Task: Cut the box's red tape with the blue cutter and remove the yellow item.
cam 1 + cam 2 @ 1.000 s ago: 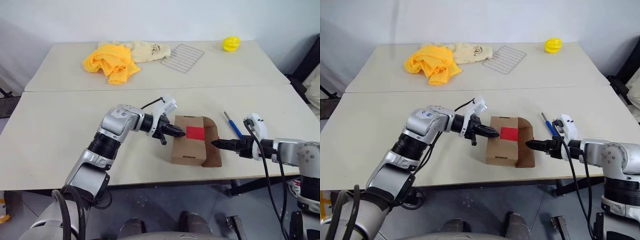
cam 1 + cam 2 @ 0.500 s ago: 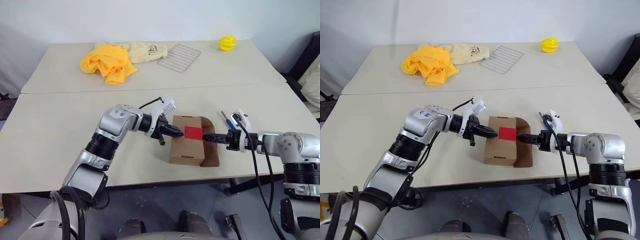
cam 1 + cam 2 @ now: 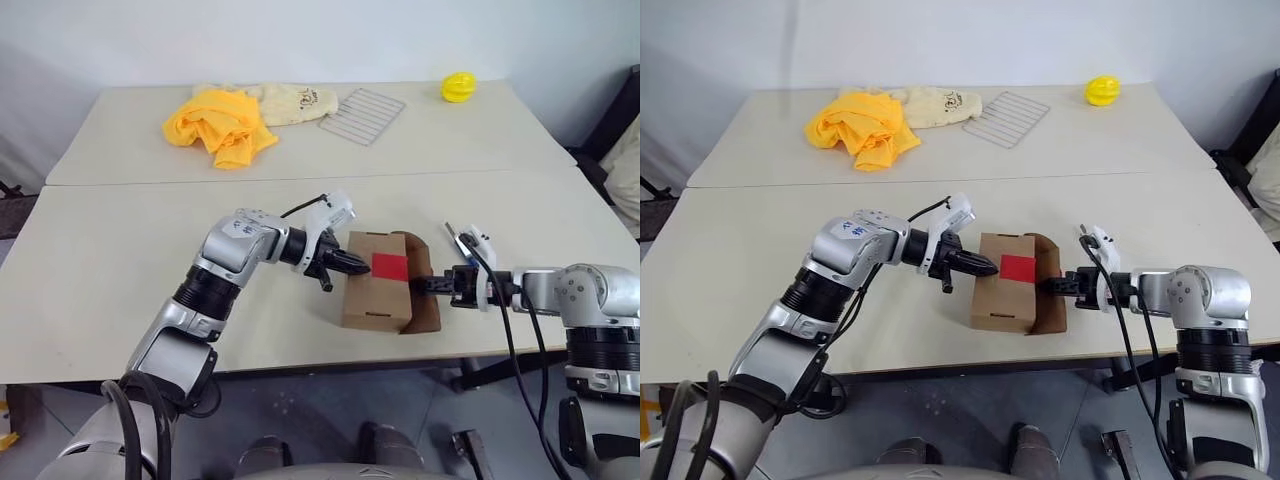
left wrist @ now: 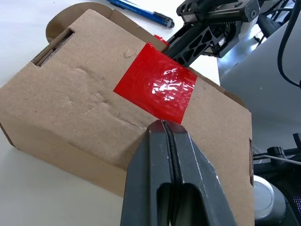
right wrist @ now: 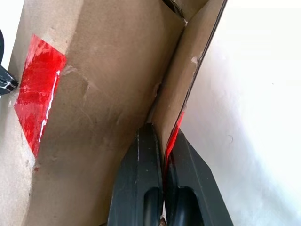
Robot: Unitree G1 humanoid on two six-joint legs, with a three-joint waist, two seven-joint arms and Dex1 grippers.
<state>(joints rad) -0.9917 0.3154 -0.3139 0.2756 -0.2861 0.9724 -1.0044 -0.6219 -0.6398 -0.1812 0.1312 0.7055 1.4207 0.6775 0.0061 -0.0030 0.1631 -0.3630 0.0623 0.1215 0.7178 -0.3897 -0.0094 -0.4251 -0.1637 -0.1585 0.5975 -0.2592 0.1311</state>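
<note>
The box (image 3: pixel 378 293) sits near the front edge of the desk (image 3: pixel 120 260), its red tape (image 3: pixel 388 265) on the lid; the left gripper (image 3: pixel 352 263), fingers pressed together and empty, rests its tip on the lid just beside the tape, while the right gripper (image 5: pixel 163 155) pinches the loose side flap (image 5: pixel 188 89). The blue cutter (image 4: pixel 138 8) lies on the desk beyond the box, unheld. A sideways pull on the flap could tear the cardboard or drag the light box off the edge, since the left tip only presses down; the yellow item is hidden, presumably inside.
</note>
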